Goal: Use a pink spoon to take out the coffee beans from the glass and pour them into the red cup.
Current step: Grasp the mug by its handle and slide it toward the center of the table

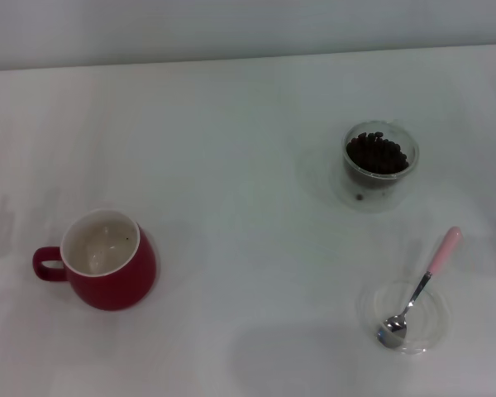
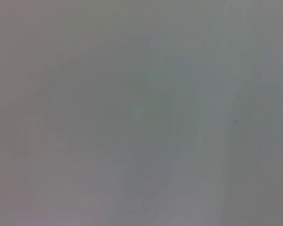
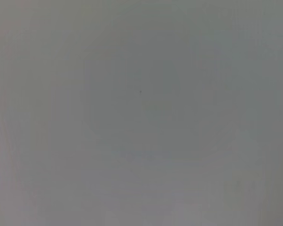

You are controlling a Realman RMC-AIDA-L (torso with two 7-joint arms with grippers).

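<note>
Pink-handled, the pink spoon (image 1: pixel 419 294) lies near right, bowl resting in a shallow clear dish (image 1: pixel 434 331). Beyond it stands the glass (image 1: pixel 380 157) heaped with coffee beans (image 1: pixel 378 153); the red cup (image 1: pixel 107 260) sits well apart, near left. I judge I should grasp the handle's raised far end first. Both wrist views show only blank grey, so neither of my grippers appears and I cannot tell their opening.

L, R arms — grippers out of view.
</note>
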